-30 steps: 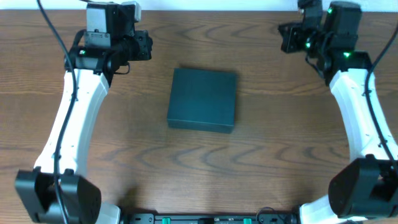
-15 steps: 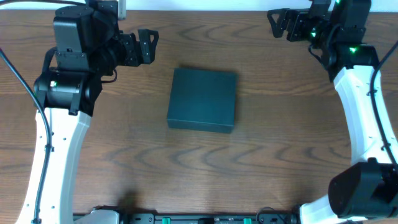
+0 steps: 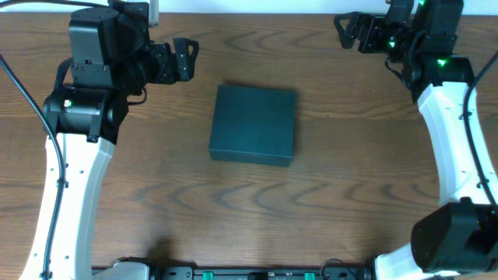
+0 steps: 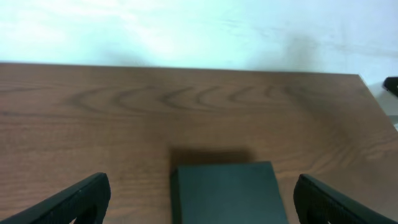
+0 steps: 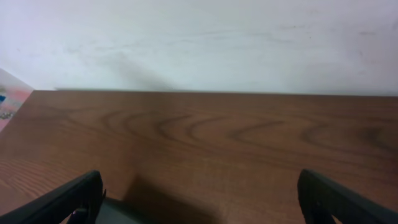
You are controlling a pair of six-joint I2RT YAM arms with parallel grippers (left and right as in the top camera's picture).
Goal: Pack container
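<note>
The container [image 3: 254, 124] is a matte dark teal box lying shut and flat at the middle of the wooden table. In the overhead view my left gripper [image 3: 185, 58] hovers open to the upper left of it, pointing right, clear of the box. My right gripper [image 3: 346, 29] hangs open near the back right edge, pointing left. The left wrist view shows the container [image 4: 227, 196] low in the frame between its spread fingers [image 4: 78, 199], with nothing held. In the right wrist view only a dim corner of the container [image 5: 118, 213] shows by the left fingertip.
The table's back edge [image 4: 186, 65] meets a white wall. A strip of coloured material [image 5: 9, 99] lies off the table's left end in the right wrist view. Bare wood [image 3: 257, 210] surrounds the box on all sides.
Both grippers have gone from shut to wide open. The left arm raised its gripper and the right gripper stayed nearly in place. The container has not moved.
</note>
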